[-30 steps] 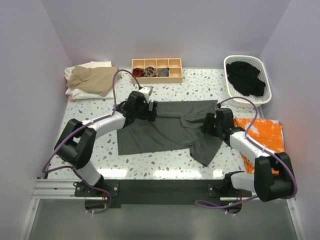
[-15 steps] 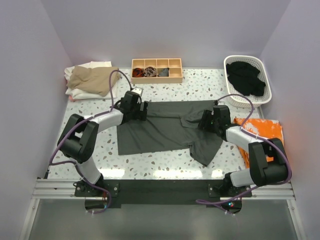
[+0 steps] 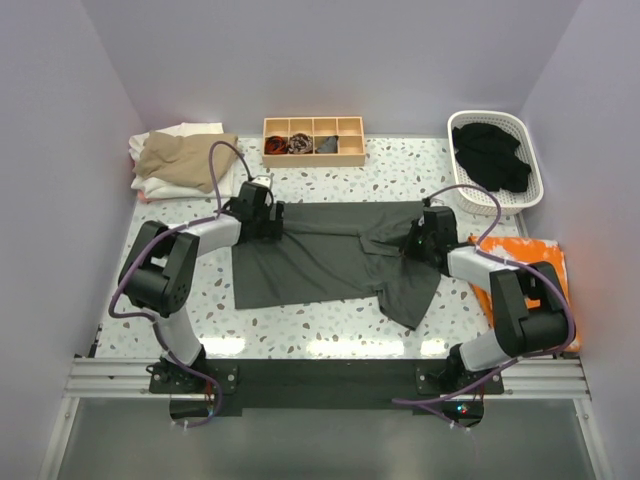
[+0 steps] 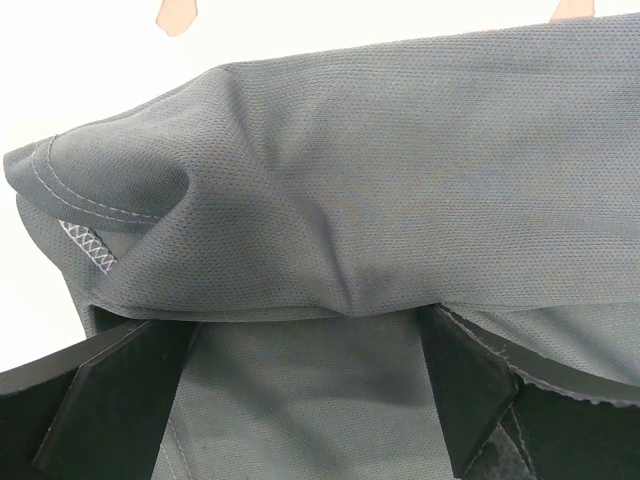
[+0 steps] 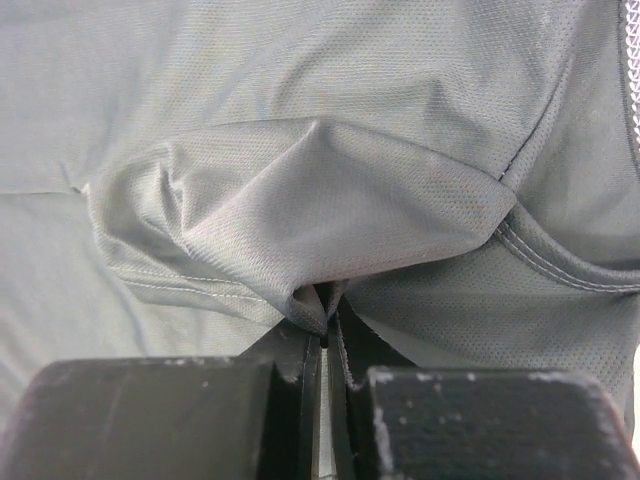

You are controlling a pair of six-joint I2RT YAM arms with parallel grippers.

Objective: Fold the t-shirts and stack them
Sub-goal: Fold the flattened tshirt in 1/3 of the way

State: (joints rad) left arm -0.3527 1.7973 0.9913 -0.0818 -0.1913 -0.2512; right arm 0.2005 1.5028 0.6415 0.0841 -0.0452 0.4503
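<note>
A charcoal-grey t-shirt [image 3: 330,265] lies spread across the middle of the table, its right side rumpled. At the shirt's far left corner my left gripper [image 3: 272,218] is open. In the left wrist view a fold of the grey cloth [image 4: 400,180] with a stitched hem drapes over the tips of its widely parted fingers [image 4: 455,365]. My right gripper [image 3: 412,243] is at the shirt's far right part and is shut on a pinched bunch of the grey fabric [image 5: 310,210]. A tan t-shirt [image 3: 185,158] tops a white folded pile [image 3: 160,186] at the back left.
A wooden compartment tray [image 3: 313,158] with small rolled bundles sits at the back centre. A white basket [image 3: 495,117] at the back right holds black shirts [image 3: 490,155]. An orange cloth [image 3: 525,262] lies beneath the right arm. Walls enclose the table on three sides.
The right gripper has closed on the grey shirt's cloth. The left gripper slid left and back to the shirt's far left corner, staying open. The right gripper shifted slightly toward the back.
</note>
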